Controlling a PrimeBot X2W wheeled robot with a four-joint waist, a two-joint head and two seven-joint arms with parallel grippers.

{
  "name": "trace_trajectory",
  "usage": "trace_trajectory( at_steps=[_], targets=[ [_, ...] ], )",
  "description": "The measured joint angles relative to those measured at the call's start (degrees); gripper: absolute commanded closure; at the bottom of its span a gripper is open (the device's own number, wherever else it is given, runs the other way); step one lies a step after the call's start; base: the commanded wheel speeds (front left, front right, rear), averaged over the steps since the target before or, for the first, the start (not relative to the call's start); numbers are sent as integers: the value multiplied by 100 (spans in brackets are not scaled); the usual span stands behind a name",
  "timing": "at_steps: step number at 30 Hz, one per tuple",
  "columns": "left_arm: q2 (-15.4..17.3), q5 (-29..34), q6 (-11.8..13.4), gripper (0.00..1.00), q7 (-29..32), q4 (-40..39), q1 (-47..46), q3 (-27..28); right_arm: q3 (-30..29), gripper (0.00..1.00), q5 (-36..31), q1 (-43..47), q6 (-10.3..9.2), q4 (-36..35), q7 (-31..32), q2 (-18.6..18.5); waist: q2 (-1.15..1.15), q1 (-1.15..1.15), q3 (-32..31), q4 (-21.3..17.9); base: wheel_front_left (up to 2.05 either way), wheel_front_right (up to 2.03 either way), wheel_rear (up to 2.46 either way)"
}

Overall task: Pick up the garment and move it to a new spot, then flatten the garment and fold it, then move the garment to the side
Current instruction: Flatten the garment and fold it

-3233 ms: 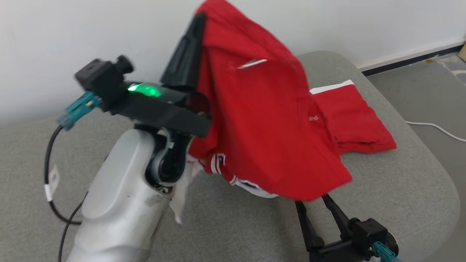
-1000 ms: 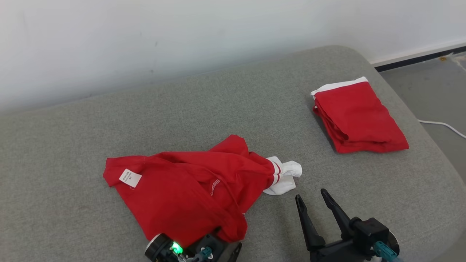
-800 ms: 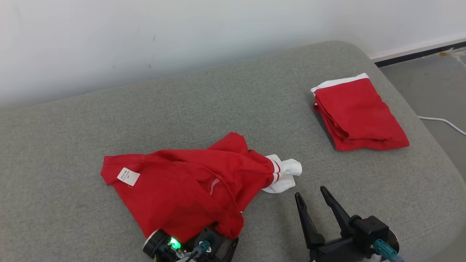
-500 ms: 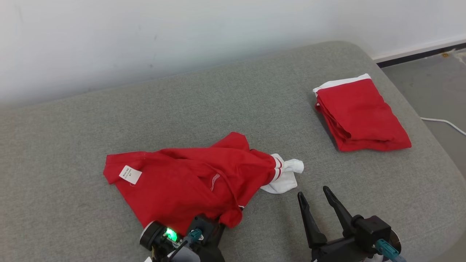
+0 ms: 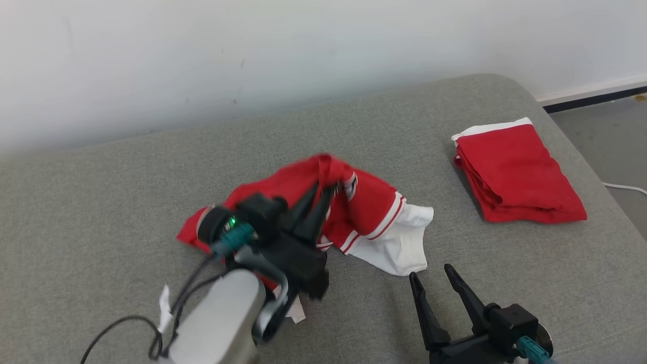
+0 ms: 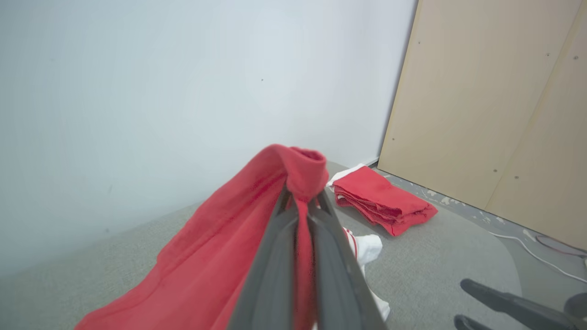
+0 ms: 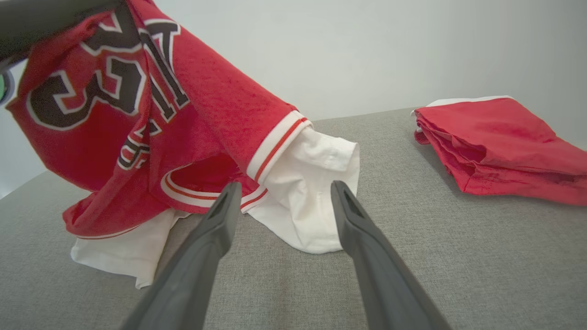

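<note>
My left claw point(image 5: 322, 191) pinched shut on bunched red fold of garment point(image 5: 371, 215). Upper part hangs clear of grey cushion point(image 5: 126, 192); white sleeve point(image 5: 399, 245) rests on it. Right claw point(image 5: 429, 271) spread wide, empty, just beside sleeve. I judge jersey light, limp, sagging from single pinch; knit not slippery. Better hold for flattening: hem or shoulder seams, one claw each. Folded red piece point(image 5: 520, 174) well apart, to right.
</note>
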Motion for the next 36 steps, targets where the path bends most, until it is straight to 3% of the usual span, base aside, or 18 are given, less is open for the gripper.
trace_trajectory(
  at_steps=[6, 9, 12, 14, 20, 21, 22, 23, 24, 30, 36],
  targets=[
    [-76, -776, 2, 100, -145, -476, -439, 463, 33, 0, 3, -5, 0, 24, -1, 5, 0, 0, -20, 14, 0, 0, 0],
    [-81, -1148, 146, 100, -197, -472, -433, 689, 58, 0, 9, -5, 0, 42, -2, 8, 0, 0, -20, 15, 0, 0, 0],
    [-43, -1203, 369, 100, -237, -134, -288, 839, 88, 0, 21, -5, 0, 55, -2, 12, 0, 0, -34, 17, 0, 0, 0],
    [183, -1122, 549, 100, -242, 370, 51, 899, 116, 0, 35, -5, 0, 74, -4, 13, 0, 0, -65, 21, 0, 0, 0],
    [270, -1395, 646, 100, -253, 1050, 753, 1236, 176, 0, 36, -2, 0, 94, -11, 14, 0, 0, -127, 93, 0, 0, 0],
    [271, -1499, 647, 84, -260, 1098, 855, 1324, 174, 0, 36, 0, 0, 97, -11, 13, 0, 0, -135, 113, 0, 0, 0],
    [278, -1541, 647, 58, -267, 1139, 962, 1395, 172, 0, 37, 1, 0, 97, -9, 5, 0, 0, -142, 136, 0, 0, 0],
    [280, -1567, 647, 5, -269, 1160, 1062, 1471, 175, 0, 36, 3, 0, 94, 0, 1, 0, 0, -150, 159, 0, 0, 0],
    [278, -1582, 653, 0, -269, 1166, 1157, 1546, 172, 0, 36, 6, 0, 93, 4, -4, 0, 0, -158, 183, 0, 0, 0],
    [349, -1448, 747, 0, -279, 602, 1751, 2292, 186, 0, 36, 19, 0, 51, 54, -34, 0, 0, -226, 310, 0, 0, 0],
    [394, -683, 593, 0, -292, -511, 2359, 2997, 168, 0, 35, 79, 0, 4, 69, -68, 0, 0, -293, 434, 0, 0, 0]
  ],
)
